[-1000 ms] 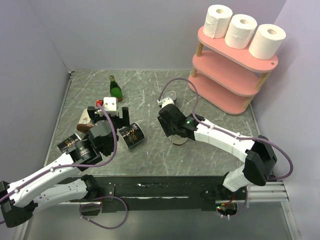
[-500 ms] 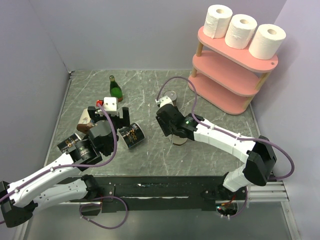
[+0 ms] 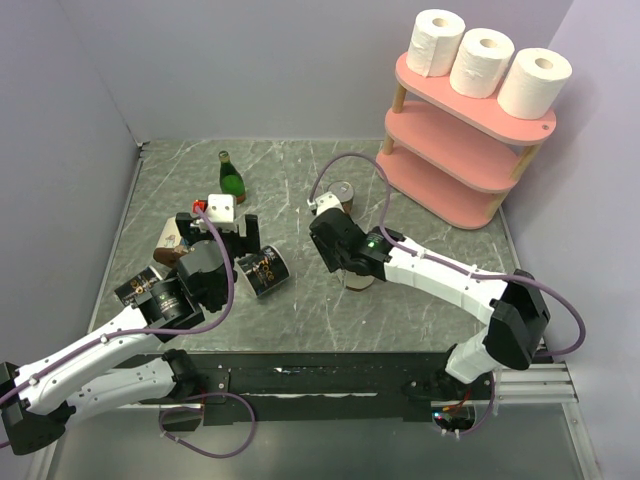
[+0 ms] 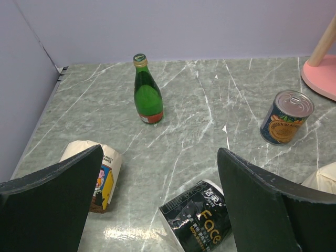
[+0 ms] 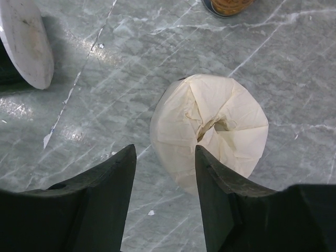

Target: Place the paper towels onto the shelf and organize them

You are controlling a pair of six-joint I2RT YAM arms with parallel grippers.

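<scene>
Seemingly the last step: all three paper towels [image 3: 485,62] stood on the top tier of the shelf [image 3: 445,137], at 2 o'clock on the desk [image 3: 300,180]. Left fingers [image 4: 52,194] gaped wide and empty. Right fingers [image 5: 113,178] were part-open and empty over a cream wrapped bundle [image 5: 210,126]. The next move probably called for closing the right fingers.

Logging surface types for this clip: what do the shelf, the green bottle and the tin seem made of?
Shelf: matt pink boards, probably painted wood, on pale bare wooden posts. Green bottle: glossy translucent green, likely glass, gold cap probably metal. Tin: shiny ringed lid, so metal, with a printed label.
</scene>
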